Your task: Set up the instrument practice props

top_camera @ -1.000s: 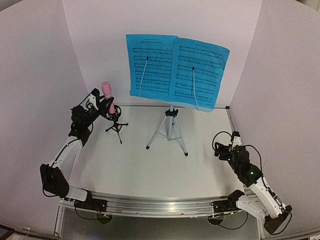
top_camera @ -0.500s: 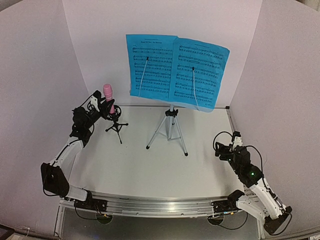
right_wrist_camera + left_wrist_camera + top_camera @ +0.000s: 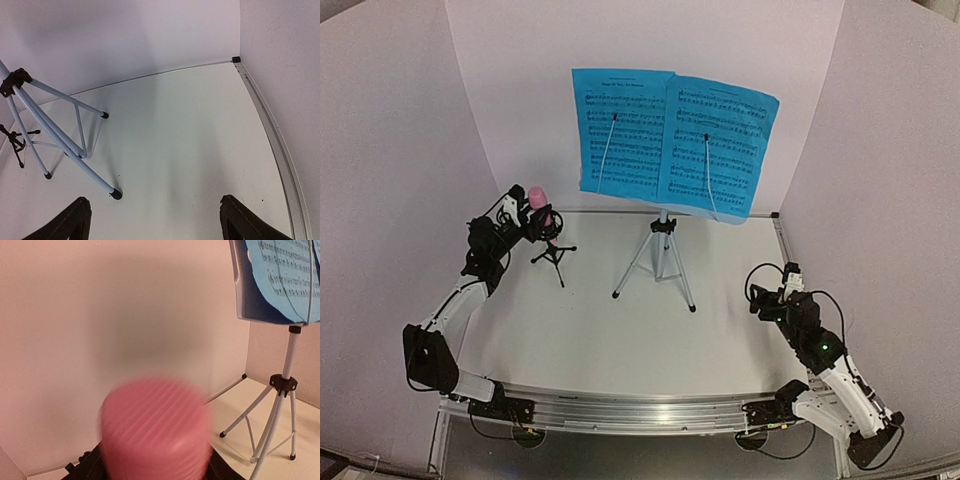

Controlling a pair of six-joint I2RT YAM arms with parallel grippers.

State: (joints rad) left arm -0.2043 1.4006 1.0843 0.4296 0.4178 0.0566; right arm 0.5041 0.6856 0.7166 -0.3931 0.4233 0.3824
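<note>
From my station I count 2 blue sheet-music pages (image 3: 620, 130), 1 music stand (image 3: 663, 228), 1 pink microphone (image 3: 537, 197), 1 black tripod mic holder (image 3: 553, 252) and 2 robot arms (image 3: 460, 300).

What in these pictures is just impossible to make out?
Left wrist view: the pink microphone is a blur hiding the left jaws; any grip is unclear.
Left wrist view: the music stand is cropped by top and right edges.
Top view: notes on the sheet-music pages are too small to read.
Right wrist view: the mic holder is cropped by the left edge.
</note>
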